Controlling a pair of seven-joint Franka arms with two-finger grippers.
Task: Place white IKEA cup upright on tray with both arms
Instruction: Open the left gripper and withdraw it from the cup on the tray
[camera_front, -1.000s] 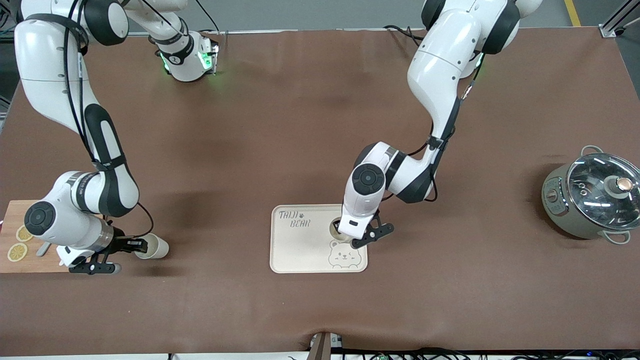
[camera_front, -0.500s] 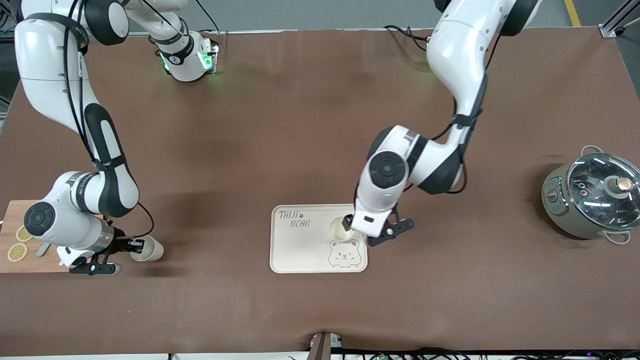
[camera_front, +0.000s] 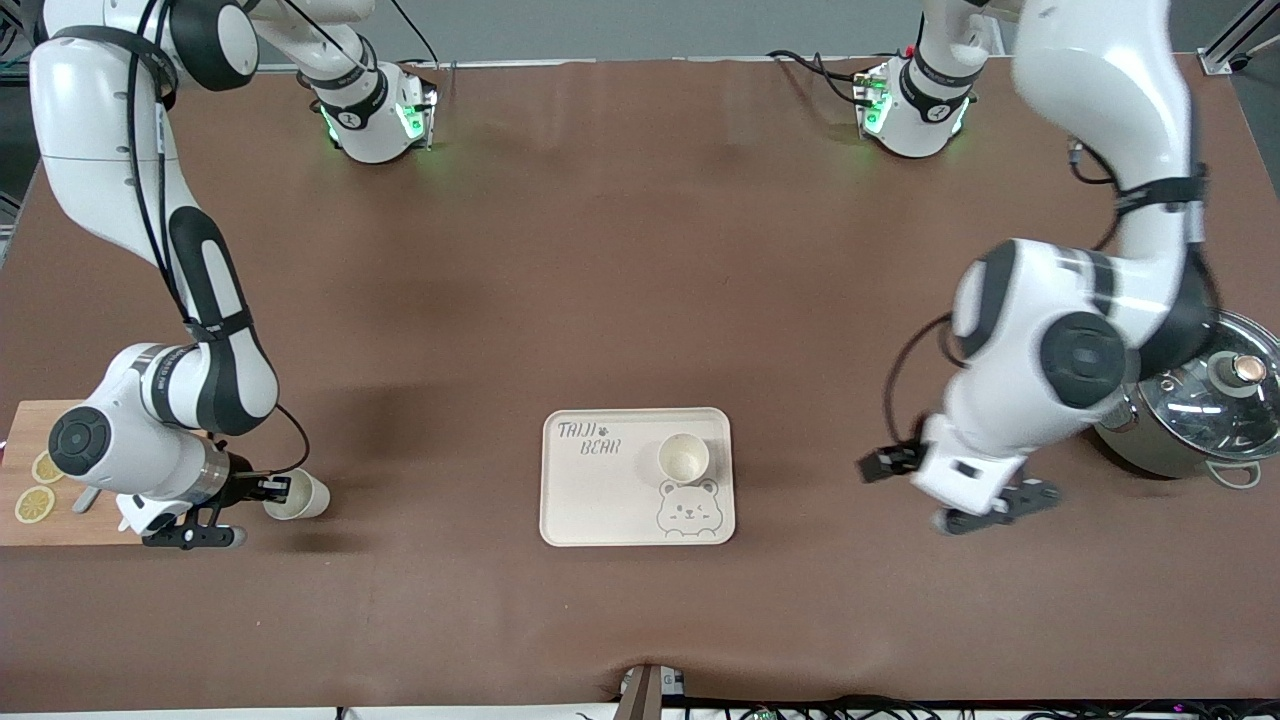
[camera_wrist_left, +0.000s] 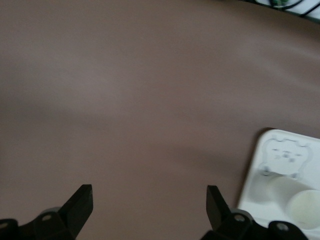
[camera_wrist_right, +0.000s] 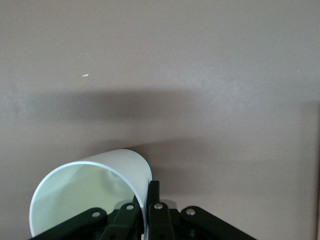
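The right gripper (camera_front: 268, 491) pinches the rim of a tilted white cup (camera_front: 296, 495) near the cutting board (camera_front: 30, 540). It looks light, rigid and slick; the rim suits. Another cup (camera_front: 683, 458) stands upright on the tray (camera_front: 590, 500). The left gripper (camera_wrist_left: 149, 207) hangs spread over bare table.

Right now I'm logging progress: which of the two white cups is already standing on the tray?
The cup beside the bear face stands upright on the tray, free of any gripper. The other cup is tilted in the right gripper, off the tray.

We see the left arm (camera_front: 1060, 370) motion-blurred, hiding part of the pot (camera_front: 1200, 410). The cutting board (camera_front: 30, 500) is cut off at the frame edge.
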